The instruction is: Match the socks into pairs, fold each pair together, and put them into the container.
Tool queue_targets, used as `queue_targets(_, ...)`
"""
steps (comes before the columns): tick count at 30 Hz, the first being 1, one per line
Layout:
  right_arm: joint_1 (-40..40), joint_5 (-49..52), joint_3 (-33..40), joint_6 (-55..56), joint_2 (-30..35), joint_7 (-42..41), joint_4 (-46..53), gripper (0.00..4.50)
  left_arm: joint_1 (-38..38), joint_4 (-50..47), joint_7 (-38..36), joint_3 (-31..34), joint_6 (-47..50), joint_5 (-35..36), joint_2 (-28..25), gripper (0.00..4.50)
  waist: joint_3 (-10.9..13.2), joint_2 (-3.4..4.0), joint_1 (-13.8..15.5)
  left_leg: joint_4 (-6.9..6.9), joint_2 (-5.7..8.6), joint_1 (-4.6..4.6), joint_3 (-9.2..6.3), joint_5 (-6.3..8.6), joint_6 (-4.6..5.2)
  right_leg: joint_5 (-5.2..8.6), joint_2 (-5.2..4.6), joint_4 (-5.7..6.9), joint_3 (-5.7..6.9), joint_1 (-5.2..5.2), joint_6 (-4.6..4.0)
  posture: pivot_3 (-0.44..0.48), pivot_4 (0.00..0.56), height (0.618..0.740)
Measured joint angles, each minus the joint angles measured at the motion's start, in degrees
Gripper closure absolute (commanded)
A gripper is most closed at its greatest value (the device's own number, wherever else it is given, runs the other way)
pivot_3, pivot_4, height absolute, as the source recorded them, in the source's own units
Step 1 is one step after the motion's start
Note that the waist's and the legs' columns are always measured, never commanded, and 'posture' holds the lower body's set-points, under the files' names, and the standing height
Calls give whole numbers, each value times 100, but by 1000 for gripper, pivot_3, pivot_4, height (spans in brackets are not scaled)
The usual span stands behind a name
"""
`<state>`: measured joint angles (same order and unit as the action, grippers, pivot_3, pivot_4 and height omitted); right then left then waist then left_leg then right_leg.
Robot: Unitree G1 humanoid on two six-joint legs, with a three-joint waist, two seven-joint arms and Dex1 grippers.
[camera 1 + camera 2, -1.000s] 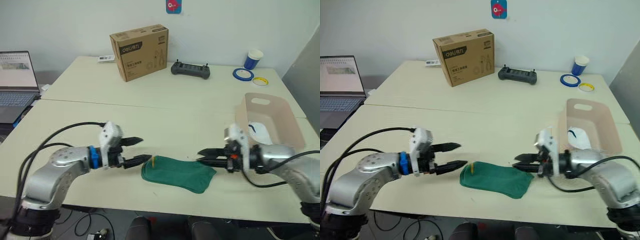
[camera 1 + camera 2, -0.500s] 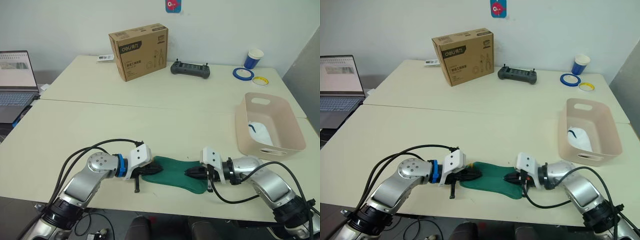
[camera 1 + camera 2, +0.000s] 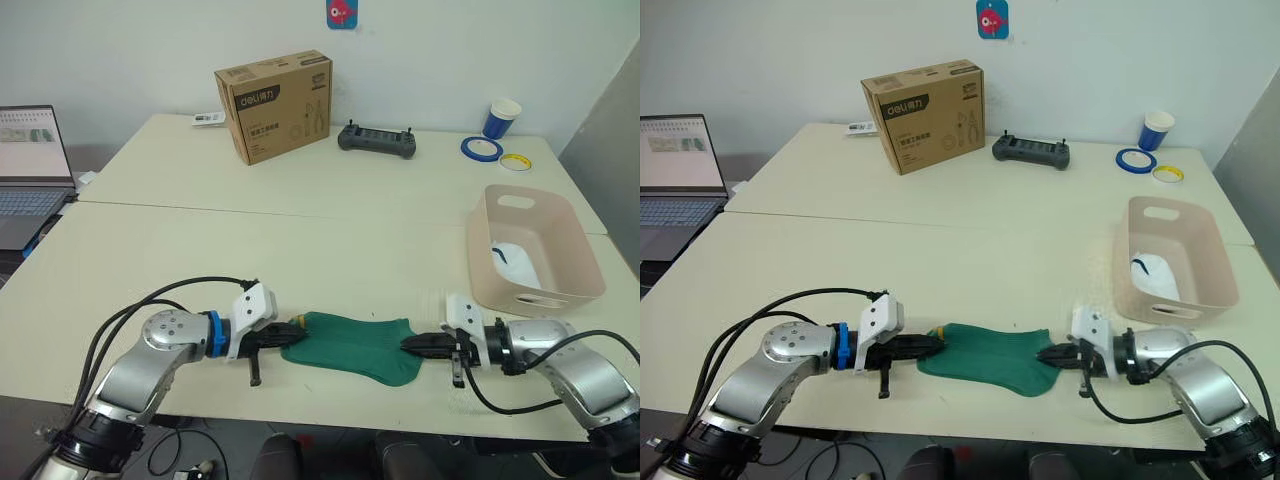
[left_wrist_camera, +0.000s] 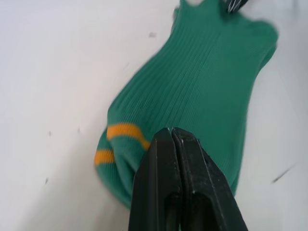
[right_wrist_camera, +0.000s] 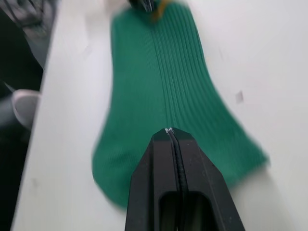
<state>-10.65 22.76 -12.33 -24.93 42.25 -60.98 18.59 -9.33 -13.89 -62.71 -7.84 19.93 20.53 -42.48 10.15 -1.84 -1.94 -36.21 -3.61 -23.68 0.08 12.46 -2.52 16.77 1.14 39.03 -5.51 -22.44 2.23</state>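
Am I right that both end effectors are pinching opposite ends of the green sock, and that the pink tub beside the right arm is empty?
Not quite: the tub is not empty. The left eye view shows a white sock inside it. The rest holds: the left end effector and right end effector pinch opposite ends of the green sock.

Two pale cream tables [image 3: 300, 240] pushed together, white wall [image 3: 150, 40] behind.

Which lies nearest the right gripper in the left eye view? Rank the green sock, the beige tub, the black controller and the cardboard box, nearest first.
Ranked from the right gripper:
1. Green sock: pinched at its end, stretched toward the robot's left.
2. Beige tub: just beyond, on the robot's right.
3. Black controller: far side of the table, near the middle.
4. Cardboard box: far side, further to the robot's left.
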Motion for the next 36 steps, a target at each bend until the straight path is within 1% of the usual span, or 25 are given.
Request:
queue_targets(2, -74, 45, -86, -95, -166, 25, 107, 4500, 29, -92, -48, -9, -1, 2, 1, 4471, 0, 0, 6, 0, 1, -1, 1, 0, 0, 0, -1, -3, -1, 1, 0, 0, 150, 740)
queue_targets(5, -138, -338, -626, 1, -420, 63, 43, 4500, 24, -144, -45, -241, -32, -152, 26, 4471, 0, 0, 6, 0, 2, -1, 1, 0, 0, 1, -1, -4, -1, 1, -1, 0, 150, 740)
queue_targets(7, -132, -664, -966, 147, -412, 21, -167, 4500, 32, -130, -27, -443, -33, -328, 39, 4471, 0, 0, 7, 0, 4, -2, 4, 0, 0, 1, -2, -5, -2, -1, -2, 0, 150, 740)
queue_targets(9, -126, -834, -1042, 295, -264, -48, -265, 4500, 57, -94, 9, -556, -36, -512, 28, 4471, 0, 0, 11, -3, 5, -2, 6, 0, 0, 1, -6, -4, -3, -1, -1, 0, 150, 740)
queue_targets(12, -62, -873, -930, 476, 59, -169, -254, 4500, 88, 38, 59, -556, -79, -676, -76, 4471, -1, -1, 13, -5, 4, 0, 1, 0, 0, 1, -5, -3, 1, 3, -2, 0, 150, 740)
queue_targets(15, 111, -852, -782, 608, 282, -269, -200, 4500, 138, 47, 74, -499, -123, -662, -114, 4471, -2, -1, 13, -5, 4, 14, 4, 0, 0, 2, -6, -3, -1, 14, -3, 0, 150, 740)
queue_targets(19, 353, -555, -249, 361, 607, -314, -79, 4500, 256, 43, 88, -58, 141, -238, -80, 4471, -1, -1, 11, -5, 3, 13, 5, 0, 0, 1, -9, -2, -1, 14, -2, 0, 150, 740)
queue_targets(23, 363, 121, 299, -220, 358, -107, 228, 4500, 251, -209, 296, 408, 525, 364, 170, 4471, -1, -1, 11, -6, 2, 14, 1, 0, 0, -1, -6, 2, 0, 15, 2, 0, 150, 740)
queue_targets(25, 367, 514, 708, -535, 97, 208, 330, 4121, 278, -213, 522, 683, 709, 516, 216, 4500, -1, -1, 1, -5, 0, 14, -1, 0, 0, -1, -2, 2, 0, 15, 2, 0, 150, 740)
queue_targets(27, 408, 553, 1106, -618, 13, 560, 264, 3552, 387, -132, 804, 1089, 799, 619, 256, 4098, -1, -1, 0, -4, 1, 14, 0, 0, 0, -1, -3, 0, -1, 14, 2, 0, 150, 740)
queue_targets(28, 490, 524, 1263, -625, 40, 676, 192, 3176, 484, -106, 932, 1284, 885, 669, 279, 3870, -1, -1, 6, -4, 3, 13, 2, 0, 0, 0, -6, -2, -1, 15, 1, 0, 150, 740)
queue_targets(30, 633, 449, 1322, -637, 80, 753, 78, 2490, 634, -102, 1034, 1417, 1009, 747, 294, 3293, -1, -1, 6, -4, 4, 12, 4, 0, 0, 1, -8, -4, -1, 14, 0, 0, 150, 740)
queue_targets(34, 826, 437, 1315, -916, 41, 927, 90, 989, 904, -122, 1099, 1344, 1105, 738, 340, 1944, -1, -1, 7, -3, 4, 12, 4, 0, 0, 1, -9, -3, -2, 13, 0, 0, 150, 740)
queue_targets(36, 902, 554, 1298, -1195, -7, 1008, 116, 950, 908, -134, 1181, 1271, 1237, 792, 479, 1291, -1, -2, 12, -3, 4, 12, 2, 0, 0, 0, -9, -2, -1, 14, 1, 0, 150, 740)
